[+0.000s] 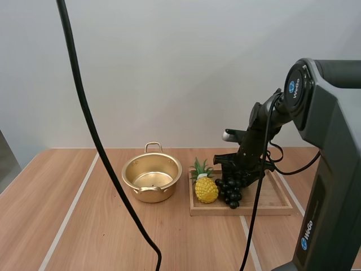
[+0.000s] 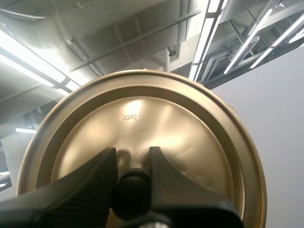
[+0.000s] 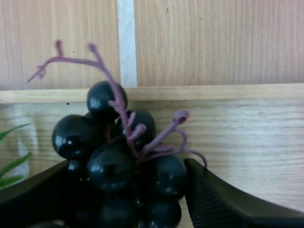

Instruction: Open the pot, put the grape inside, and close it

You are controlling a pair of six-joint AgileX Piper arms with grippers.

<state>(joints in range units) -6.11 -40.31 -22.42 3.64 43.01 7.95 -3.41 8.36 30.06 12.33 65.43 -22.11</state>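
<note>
One grasp: R gripper (image 1: pixel 232 176) open around grapes (image 1: pixel 228 195) at tray (image 1: pixel 271 199), pot (image 1: pixel 151 195) centre-left of them; L gripper (image 2: pixel 132 159) clamps lid (image 2: pixel 142 109) knob (image 2: pixel 130 190).

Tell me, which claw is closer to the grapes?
Right. The right claw is open around the grapes at the wooden tray. The left claw is busy with the lid, gripping its knob, with no grapes by it.

Pot (image 1: pixel 148 195) left of pineapple (image 1: pixel 206 189) on tray (image 1: pixel 272 199)
</note>
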